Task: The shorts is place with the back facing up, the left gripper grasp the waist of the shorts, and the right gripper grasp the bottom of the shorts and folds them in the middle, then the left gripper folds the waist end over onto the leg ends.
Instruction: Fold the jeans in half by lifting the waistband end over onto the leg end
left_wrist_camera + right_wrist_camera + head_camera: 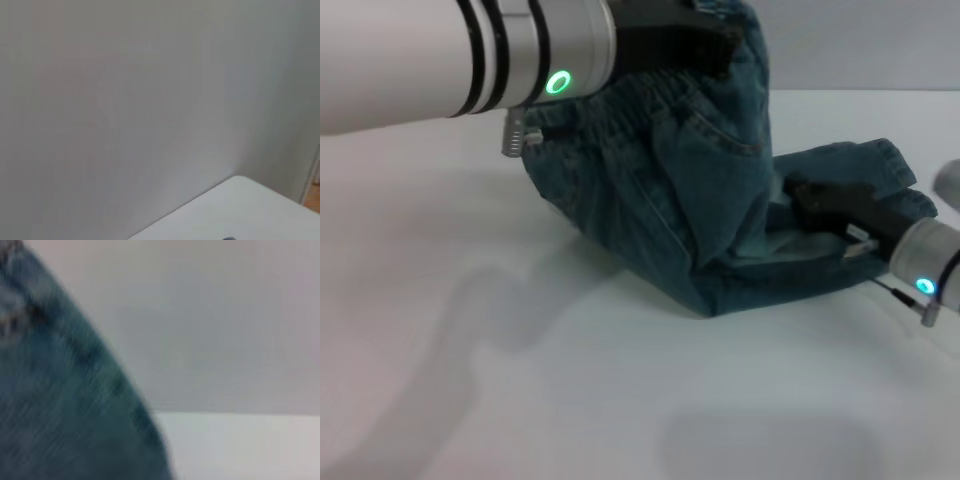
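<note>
Nearest the head camera lies bare white table (620, 400), with soft shadows across it. Just beyond, the folded lower edge of the blue faded denim shorts (650, 220) rests on the tabletop, the fabric creased into a low corner near the middle of the view.

To the robot's right, the right gripper (820, 205), a black blocky claw on a silver arm with a small blue light and a thin cable, sits low on the table, its fingers clenched on the bottom (880, 165) of the shorts, the stitched denim leg hems bunched around it. In the right wrist view, blurred blue denim fills one side close to the lens, with white table and grey wall behind it.

Farther back and higher, the left gripper (705, 35), a black pronged claw on a silver-white cylindrical arm with black rings and a green light, is raised above the table. Its fingers are pinched on the waist (620, 105), the gathered elastic denim band, which hangs lifted in the air. From there the cloth drapes down to the table, a back pocket seam showing on the slope.

The left wrist view shows only grey wall and a white table corner.
</note>
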`<state>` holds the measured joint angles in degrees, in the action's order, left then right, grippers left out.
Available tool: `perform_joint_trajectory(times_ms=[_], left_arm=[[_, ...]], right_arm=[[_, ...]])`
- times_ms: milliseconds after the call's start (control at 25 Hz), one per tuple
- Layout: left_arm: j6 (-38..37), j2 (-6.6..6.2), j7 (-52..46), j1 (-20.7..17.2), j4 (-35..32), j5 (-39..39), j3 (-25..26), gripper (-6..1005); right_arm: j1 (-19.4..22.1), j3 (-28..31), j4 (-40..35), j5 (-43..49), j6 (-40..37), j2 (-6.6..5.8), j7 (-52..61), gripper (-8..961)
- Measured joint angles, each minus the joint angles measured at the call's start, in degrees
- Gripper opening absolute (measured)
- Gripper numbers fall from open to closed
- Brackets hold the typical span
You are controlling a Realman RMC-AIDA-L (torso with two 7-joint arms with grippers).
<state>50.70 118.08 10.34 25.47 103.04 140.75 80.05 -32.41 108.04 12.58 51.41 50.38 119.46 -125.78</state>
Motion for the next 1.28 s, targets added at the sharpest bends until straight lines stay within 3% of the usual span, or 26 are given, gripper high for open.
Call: perform_joint_trajectory(times_ms=[240,480,680,840,920,1120,1280], left_arm=[[-0.65,0.17,1.72,0.42,0.05,-2.6,-0.13,58],[-2.03,0.12,2.04,0.7,-0.1,-2.87,-0.74,59],[-3.26,0.16,3.84,1.28,-1.02,-4.83,-1.45,59],[-3.61,0.1,4.59,1.23,-1.73,-5.78,-1.63,58],[-3.61,0.08,4.62,1.04,-2.0,-5.8,-1.67,58],[-3.61,-0.05,4.65,-0.02,-1.8,-5.86,-1.37,57],[-3.61,-0.08,4.66,-0.22,-2.04,-5.88,-1.26,57]], right_arm=[[-6.18,-4.67,-4.57,-0.14,-2.18,0.39,0.2,0],[-8.81,-10.83,-2.57,-0.28,-2.12,0.42,5.97,-1],[-9.65,-24.59,1.38,-9.83,-4.24,0.42,7.74,-2],[-8.8,-40.67,8.91,-21.35,-12.76,0.42,7.48,-1],[-8.41,-44.66,11.09,-23.59,-15.58,0.41,7.36,-1],[-4.71,-42.98,12.43,-25.0,-16.47,0.04,7.25,-1],[-0.53,-37.33,12.16,-25.36,-16.89,-0.23,4.55,-1]])
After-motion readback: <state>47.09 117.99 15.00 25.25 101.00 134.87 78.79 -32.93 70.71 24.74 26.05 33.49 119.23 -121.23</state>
